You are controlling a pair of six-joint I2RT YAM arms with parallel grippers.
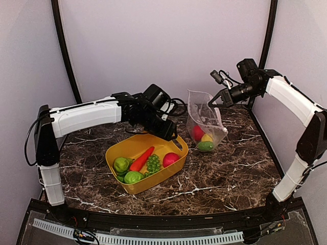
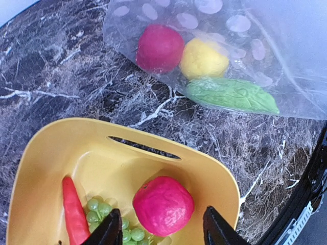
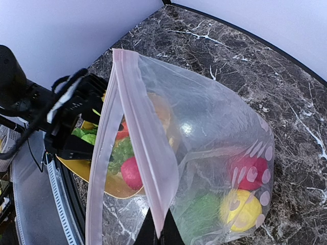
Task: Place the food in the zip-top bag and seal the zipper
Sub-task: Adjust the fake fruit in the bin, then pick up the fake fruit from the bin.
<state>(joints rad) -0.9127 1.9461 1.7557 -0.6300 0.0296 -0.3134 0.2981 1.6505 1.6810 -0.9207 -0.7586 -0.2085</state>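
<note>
The zip-top bag (image 1: 203, 113) stands open at the table's back right. It holds a red ball (image 1: 197, 132), the yellow lemon (image 1: 207, 138) and the green cucumber (image 1: 205, 146). My right gripper (image 1: 214, 102) is shut on the bag's mouth edge; in the right wrist view its fingertips (image 3: 159, 229) pinch the whitish zipper (image 3: 140, 138). My left gripper (image 2: 161, 232) is open, with its fingers still well above a red ball (image 2: 163, 205) in the yellow tub (image 2: 102, 127). The carrot (image 1: 142, 158), the grapes (image 1: 153, 163) and two green round ones (image 1: 121, 164) also lie in the tub.
The yellow tub (image 1: 153, 185) sits at the middle of the dark marble table (image 1: 225, 173), just left of the bag. White walls close the back and sides.
</note>
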